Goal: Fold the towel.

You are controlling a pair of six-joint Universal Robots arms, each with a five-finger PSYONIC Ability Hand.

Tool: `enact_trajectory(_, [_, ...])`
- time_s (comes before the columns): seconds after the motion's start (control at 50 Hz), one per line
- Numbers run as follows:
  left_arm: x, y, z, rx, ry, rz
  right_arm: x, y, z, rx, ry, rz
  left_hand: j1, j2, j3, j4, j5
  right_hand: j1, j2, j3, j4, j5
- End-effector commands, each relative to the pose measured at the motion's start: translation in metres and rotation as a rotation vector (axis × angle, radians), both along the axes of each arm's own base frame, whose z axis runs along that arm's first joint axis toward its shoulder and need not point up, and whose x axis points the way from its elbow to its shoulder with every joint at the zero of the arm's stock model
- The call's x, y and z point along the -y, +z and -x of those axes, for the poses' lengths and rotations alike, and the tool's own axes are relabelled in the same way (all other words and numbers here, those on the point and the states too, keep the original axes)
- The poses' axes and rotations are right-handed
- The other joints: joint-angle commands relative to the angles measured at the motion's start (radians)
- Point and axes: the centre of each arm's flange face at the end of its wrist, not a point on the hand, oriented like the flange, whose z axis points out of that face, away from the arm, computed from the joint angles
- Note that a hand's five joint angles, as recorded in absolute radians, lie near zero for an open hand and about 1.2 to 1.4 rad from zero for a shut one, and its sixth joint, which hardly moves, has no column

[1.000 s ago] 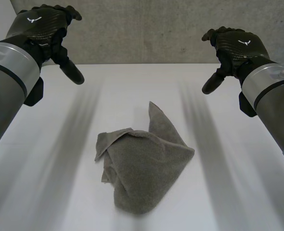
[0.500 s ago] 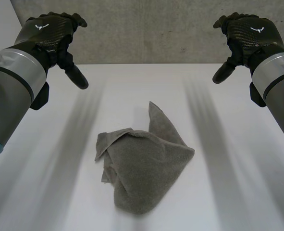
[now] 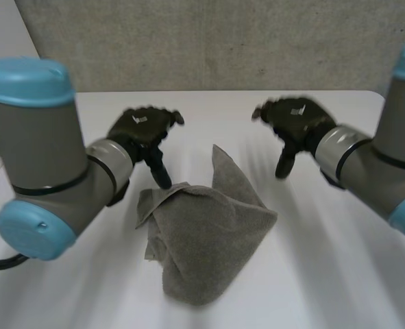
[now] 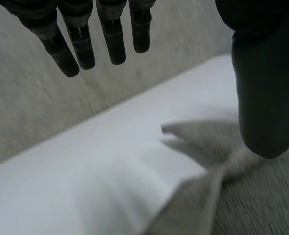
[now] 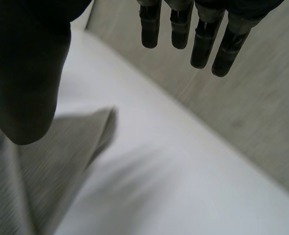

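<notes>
My crumpled grey terry towel (image 3: 212,240) lies in the middle of the white desk (image 3: 339,274), between my two hands. Its long axis runs from the near side of the desk toward the far side, leaning slightly. The broad rounded end faces me, and a narrow pointed corner rises at the far end, aimed at the grey concrete wall (image 3: 223,41). On the towel's left a small flap is folded over, its tip pointing outward to the left. My left hand (image 3: 142,129) hangs palm-down just beyond that flap, released and holding nothing. Its fingers (image 4: 71,49) are straight and a little spread, and its thumb (image 4: 261,98) angles down so the tip sits over the flap's folded edge; I cannot tell whether it touches the cloth. My right hand (image 3: 297,118) is equally slack and empty, hovering to the right of the pointed corner and apart from it, with fingers (image 5: 203,39) straight and thumb (image 5: 27,88) hanging toward the desk. Both forearms reach in from the sides, bent at the elbows.
</notes>
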Motion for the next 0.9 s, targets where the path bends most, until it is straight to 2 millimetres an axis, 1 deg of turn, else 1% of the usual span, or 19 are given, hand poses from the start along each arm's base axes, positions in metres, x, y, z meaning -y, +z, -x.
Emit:
enact_trajectory(0.02, [0.006,-0.053,0.007,0.118,-0.024,-0.084,0.001,-0.066,-0.002,-0.108,0.011,-0.224,0.026,0.025,0.022,0.028,-0.158,-0.056,-0.073,-0.07,-0.082,-0.056])
enact_trajectory(0.14, [0.007,-0.077,0.009,0.166,-0.036,-0.124,-0.008,-0.1,-0.011,-0.147,0.041,-0.309,0.114,0.113,0.111,0.116,-0.07,0.025,0.008,0.01,-0.001,0.024])
enact_trajectory(0.26, [0.007,-0.086,0.009,0.179,-0.036,-0.14,-0.008,-0.122,-0.015,-0.163,0.046,-0.355,0.473,0.471,0.469,0.474,0.288,0.298,0.281,0.283,0.272,0.297])
enact_trajectory(0.32, [0.007,-0.082,0.009,0.17,-0.036,-0.125,-0.008,-0.123,-0.016,-0.155,0.046,-0.358,0.702,0.7,0.698,0.703,0.517,0.559,0.542,0.545,0.533,0.559])
enact_trajectory(0.36, [0.01,-0.071,0.011,0.145,-0.032,-0.087,-0.004,-0.119,-0.018,-0.128,0.037,-0.344,0.915,0.913,0.911,0.917,0.73,1.117,1.1,1.102,1.091,1.116])
enact_trajectory(0.38, [0.01,-0.071,0.011,0.145,-0.032,-0.087,-0.004,-0.119,-0.018,-0.128,0.037,-0.344,0.916,0.914,0.912,0.918,0.731,1.12,1.103,1.106,1.094,1.119])
enact_trajectory(0.4, [0.012,-0.061,0.012,0.121,-0.029,-0.05,-0.001,-0.111,-0.02,-0.094,0.027,-0.32,1.055,1.054,1.051,1.057,0.871,1.166,1.148,1.151,1.14,1.165])
enact_trajectory(0.48, [0.017,-0.033,0.015,0.054,-0.021,0.057,0.012,-0.079,-0.021,0.007,0.0,-0.23,1.056,1.055,1.053,1.058,0.872,1.166,1.149,1.151,1.14,1.165])
enact_trajectory(0.52, [0.026,0.008,0.018,-0.044,-0.002,0.212,0.02,-0.025,-0.024,0.149,-0.012,-0.083,1.056,1.055,1.053,1.058,0.872,1.166,1.149,1.151,1.14,1.165])
enact_trajectory(0.54, [0.026,0.008,0.018,-0.045,-0.002,0.213,0.021,-0.025,-0.024,0.149,-0.012,-0.082,1.056,1.055,1.053,1.058,0.872,1.166,1.149,1.151,1.14,1.165])
enact_trajectory(0.58, [0.032,0.061,0.018,-0.165,0.041,0.401,0.028,0.034,-0.024,0.328,-0.012,0.108,1.056,1.055,1.053,1.058,0.872,1.166,1.149,1.151,1.14,1.165])
enact_trajectory(0.6, [0.032,0.061,0.018,-0.165,0.041,0.402,0.028,0.034,-0.024,0.329,-0.011,0.109,1.056,1.055,1.053,1.058,0.872,1.166,1.149,1.151,1.14,1.165])
enact_trajectory(0.62, [0.034,0.088,0.015,-0.225,0.068,0.489,0.031,0.062,-0.019,0.421,-0.016,0.2,1.056,1.055,1.053,1.058,0.872,1.166,1.149,1.151,1.14,1.165])
enact_trajectory(0.64, [0.034,0.089,0.015,-0.225,0.069,0.49,0.031,0.062,-0.019,0.421,-0.016,0.201,1.056,1.055,1.053,1.058,0.872,1.166,1.149,1.151,1.14,1.165])
enact_trajectory(0.68, [0.03,0.138,0.006,-0.339,0.119,0.641,0.03,0.114,-0.001,0.584,-0.018,0.363,1.056,1.055,1.053,1.058,0.872,1.166,1.149,1.151,1.14,1.165])
enact_trajectory(0.7, [0.03,0.138,0.006,-0.34,0.12,0.642,0.03,0.114,-0.001,0.585,-0.018,0.363,1.056,1.055,1.053,1.058,0.872,1.166,1.149,1.151,1.14,1.165])
enact_trajectory(0.74, [0.022,0.169,-0.001,-0.419,0.143,0.743,0.024,0.142,0.012,0.676,-0.007,0.455,1.056,1.055,1.053,1.058,0.872,1.166,1.149,1.151,1.14,1.165])
enact_trajectory(0.82, [0.015,0.185,-0.006,-0.456,0.148,0.796,0.014,0.148,0.013,0.685,0.013,0.458,1.056,1.055,1.053,1.058,0.872,1.166,1.149,1.151,1.14,1.165])
enact_trajectory(0.9, [0.013,0.149,-0.006,-0.377,0.136,0.707,-0.003,0.125,0.011,0.575,0.086,0.328,1.056,1.055,1.053,1.058,0.872,1.166,1.149,1.151,1.14,1.165])
